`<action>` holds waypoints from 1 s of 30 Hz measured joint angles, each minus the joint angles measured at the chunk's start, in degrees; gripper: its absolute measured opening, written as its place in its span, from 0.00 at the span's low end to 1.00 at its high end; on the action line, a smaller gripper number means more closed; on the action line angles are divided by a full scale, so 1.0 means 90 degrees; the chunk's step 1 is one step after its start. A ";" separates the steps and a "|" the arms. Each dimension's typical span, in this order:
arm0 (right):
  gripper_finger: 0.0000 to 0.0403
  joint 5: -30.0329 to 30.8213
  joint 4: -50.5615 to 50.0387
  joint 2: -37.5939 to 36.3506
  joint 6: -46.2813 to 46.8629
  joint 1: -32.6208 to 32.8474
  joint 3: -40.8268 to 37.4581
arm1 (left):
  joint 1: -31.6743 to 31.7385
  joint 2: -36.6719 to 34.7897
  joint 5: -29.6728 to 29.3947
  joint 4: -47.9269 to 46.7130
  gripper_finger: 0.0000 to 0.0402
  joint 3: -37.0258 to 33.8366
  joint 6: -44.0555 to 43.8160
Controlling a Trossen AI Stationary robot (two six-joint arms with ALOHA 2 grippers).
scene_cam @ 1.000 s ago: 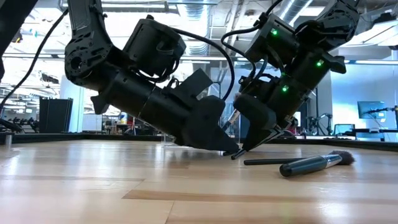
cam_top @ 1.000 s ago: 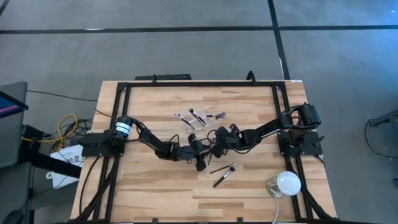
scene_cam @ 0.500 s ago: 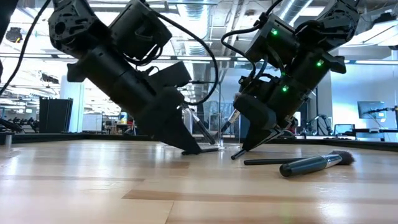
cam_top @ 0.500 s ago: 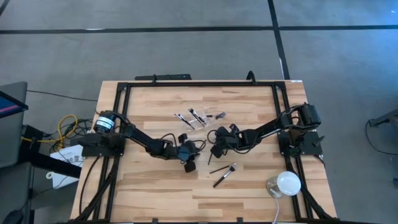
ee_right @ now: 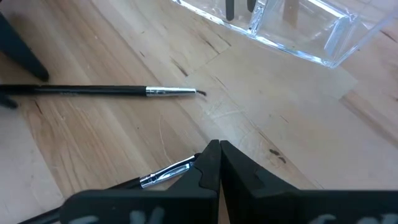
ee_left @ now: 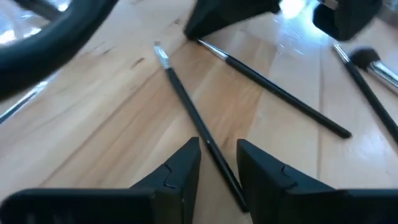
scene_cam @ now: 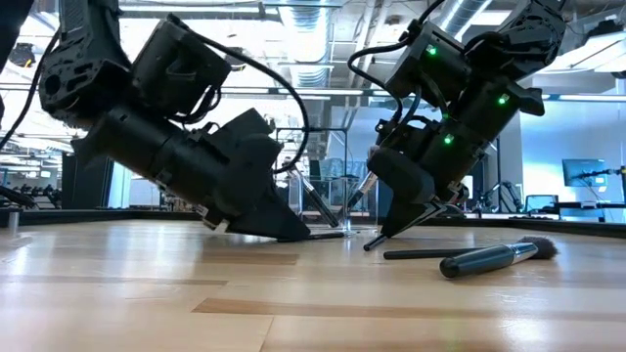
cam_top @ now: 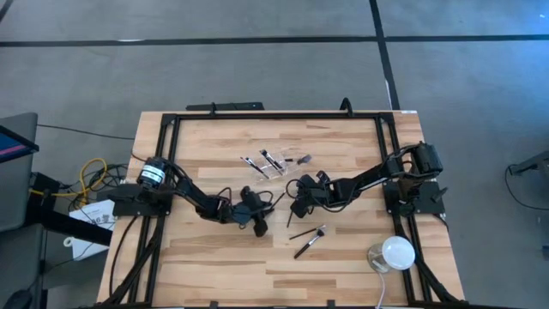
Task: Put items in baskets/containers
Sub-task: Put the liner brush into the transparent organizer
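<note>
A clear plastic container [cam_top: 273, 163] with several brushes in it stands at the table's far middle, and also shows in the right wrist view [ee_right: 292, 25]. My left gripper [ee_left: 217, 162] is open and low over the table. Its fingers stand on either side of a slim dark brush [ee_left: 186, 112] that lies flat; I cannot tell whether they touch it. My right gripper [ee_right: 217, 152] is shut on a second slim brush [ee_right: 165, 175] just right of the left gripper [cam_top: 259, 225]. Two more brushes [cam_top: 309, 240] lie nearer the front. My right gripper has its shut fingers on the slim brush at its silver ferrule end [ee_right: 186, 166]. The fingers slant down from the table's right side, with their tips at the table [scene_cam: 377, 240]. The brush lies flat on the wood, its dark handle [ee_left: 298, 106] running away from the fingers.
A white dome-shaped object [cam_top: 397, 251] sits at the front right corner. A thicker brush with a fluffy head [scene_cam: 494, 256] and a thin one lie on the wood near the front. A black frame [cam_top: 171, 120] runs around the tabletop. Bare wood lies at front left.
My left gripper has gone toward the table's left edge and tipped lower, so its fingers lie flatter along the wood. My right gripper and its brush have kept still.
</note>
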 joint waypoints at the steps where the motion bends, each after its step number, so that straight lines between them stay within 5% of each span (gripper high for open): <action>1: 0.00 0.0000 0.0005 0.0000 0.0000 0.0000 -0.0002 | -0.0019 0.0010 -0.0066 0.0022 0.25 -0.0004 -0.0026; 15: 0.00 0.0000 0.0019 0.0000 0.0002 0.0000 -0.0002 | 0.0015 -0.0039 -0.0259 -0.0028 0.04 -0.0021 0.0264; 25: 0.00 0.0000 0.0030 0.0000 0.0002 0.0000 -0.0002 | 0.0106 -0.0035 -0.0247 0.0163 0.28 0.0018 0.0400; 30: 0.00 0.0000 0.0053 0.0000 0.0000 0.0000 -0.0002 | 0.0244 -0.0028 -0.0265 0.0163 0.32 0.0139 0.0396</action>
